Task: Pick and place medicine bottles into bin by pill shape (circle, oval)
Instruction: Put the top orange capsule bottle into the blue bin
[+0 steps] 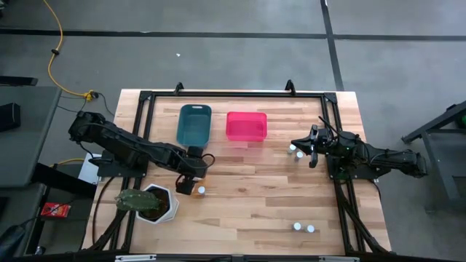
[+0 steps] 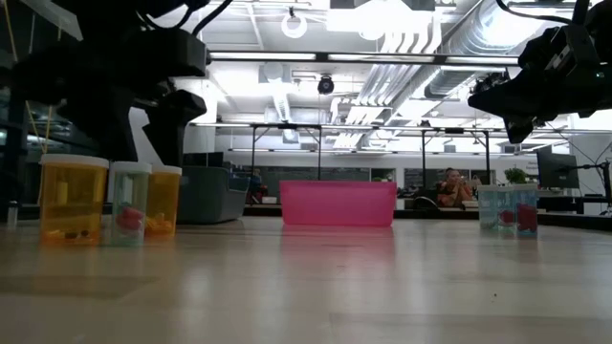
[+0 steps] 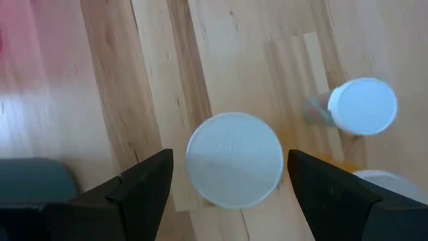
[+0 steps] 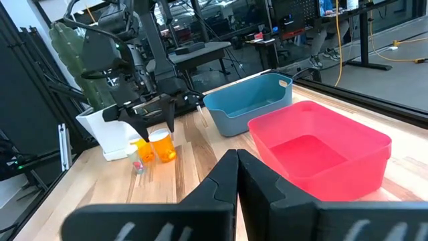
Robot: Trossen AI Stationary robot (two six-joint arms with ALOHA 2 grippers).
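Three small bottles stand by the white plant pot: two amber ones (image 2: 72, 199) (image 2: 163, 199) and a clear one (image 2: 129, 203). My left gripper (image 1: 188, 182) is open above them. In the left wrist view its fingers (image 3: 144, 184) stand on either side of one white cap (image 3: 234, 169), apart from it. Two more caps (image 3: 363, 106) (image 3: 386, 179) show beside it. My right gripper (image 1: 302, 149) is shut and empty, above two bottles (image 1: 291, 148) (image 1: 299, 154) at the table's right. The teal bin (image 1: 194, 124) and the red bin (image 1: 246, 125) stand side by side at the far middle.
A white hexagonal plant pot (image 1: 156, 204) with a green plant stands at the near left, close to my left arm. Two more bottles (image 1: 296, 226) (image 1: 310, 228) stand near the front right. A black frame (image 1: 145, 98) runs around the table's edges.
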